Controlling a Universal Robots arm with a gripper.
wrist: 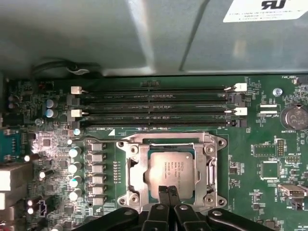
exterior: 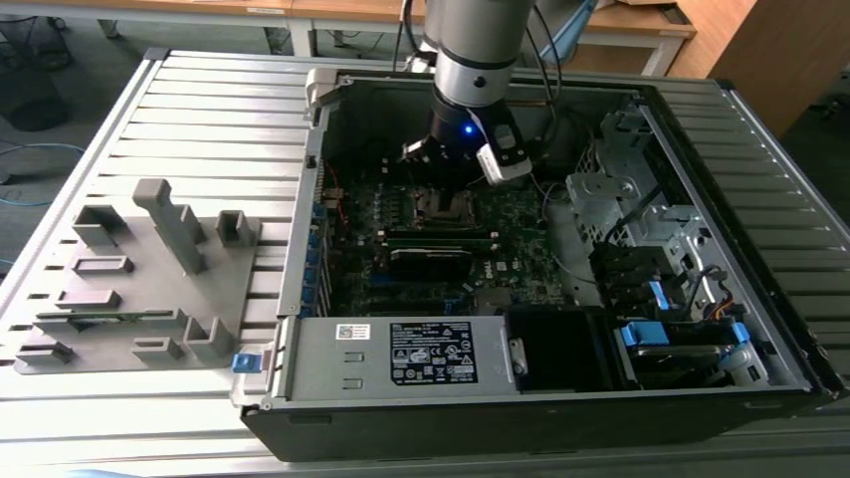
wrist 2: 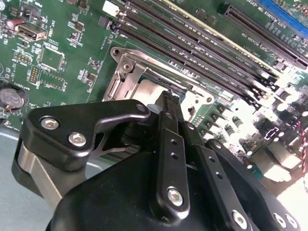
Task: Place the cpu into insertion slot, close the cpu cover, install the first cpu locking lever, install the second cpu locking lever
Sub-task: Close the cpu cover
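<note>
In the first wrist view the cpu (wrist: 169, 166), a flat silver-grey square, lies in the insertion slot (wrist: 219, 143) on the green motherboard. The cpu cover (wrist: 136, 168), a silver frame plate, lies flat around it. My gripper (wrist: 169, 191) hangs at the cover's near edge, its two black fingertips pressed together with nothing between them. In the second wrist view the gripper (wrist 2: 170, 96) tips meet just over the cover (wrist 2: 120, 72), and part of the cpu (wrist 2: 144, 90) shows. In the exterior view the gripper (exterior: 443, 191) hovers over the insertion slot (exterior: 447, 207) inside the open case.
Long black memory slots (wrist: 159, 103) run beside the socket. A labelled grey power-supply box (exterior: 398, 354) sits at the case front, drive bays and cables (exterior: 638, 219) at the exterior view's right. A grey fixture rack (exterior: 146, 269) stands on the slatted table at the exterior view's left.
</note>
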